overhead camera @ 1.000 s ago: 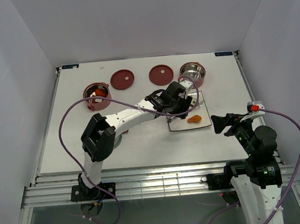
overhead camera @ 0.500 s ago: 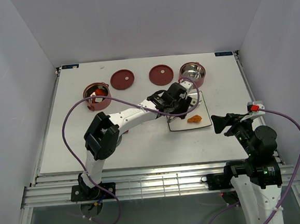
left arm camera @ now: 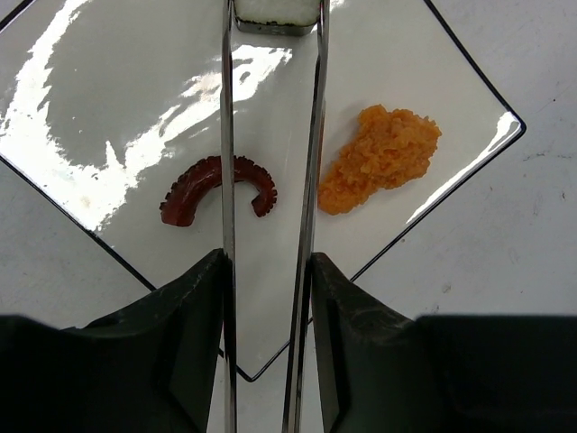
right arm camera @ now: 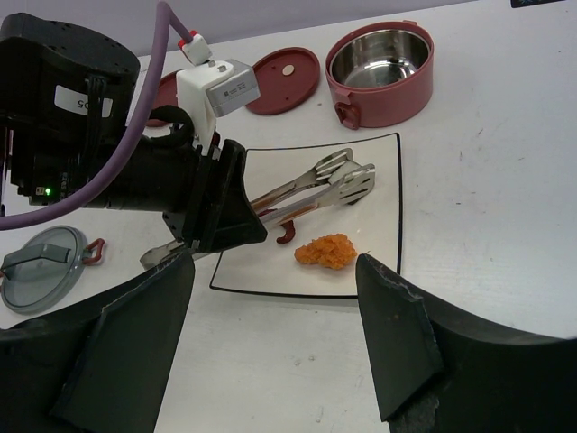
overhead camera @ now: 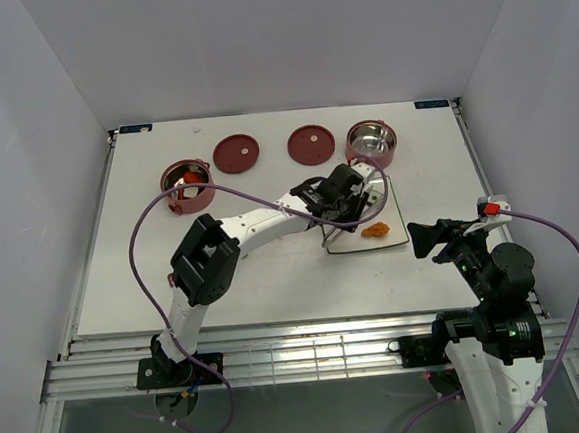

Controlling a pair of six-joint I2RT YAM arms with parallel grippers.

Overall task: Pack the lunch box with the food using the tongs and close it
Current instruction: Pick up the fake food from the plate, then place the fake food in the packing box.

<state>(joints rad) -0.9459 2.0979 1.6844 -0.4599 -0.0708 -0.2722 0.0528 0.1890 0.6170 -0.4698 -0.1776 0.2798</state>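
Top external: left gripper (overhead camera: 356, 196) over plate (overhead camera: 391, 210); open lunch box bowl (overhead camera: 372, 144) just beyond fingers.

Left wrist: fingers (left arm camera: 176, 347) clamping tongs (left arm camera: 314, 135); ahead, octopus tentacle under left tong arm, nugget (left arm camera: 379, 158) outside right arm. Pick step in hand; next likely squeeze on the white piece, then lift.

Right wrist: right gripper (right arm camera: 270, 271) spread wide, holding nothing.

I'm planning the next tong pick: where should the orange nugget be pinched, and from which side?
The orange nugget is probably best pinched across its narrower middle, from above. It lies flat and elongated on the white plate, apart from the red octopus tentacle, with both long sides free.
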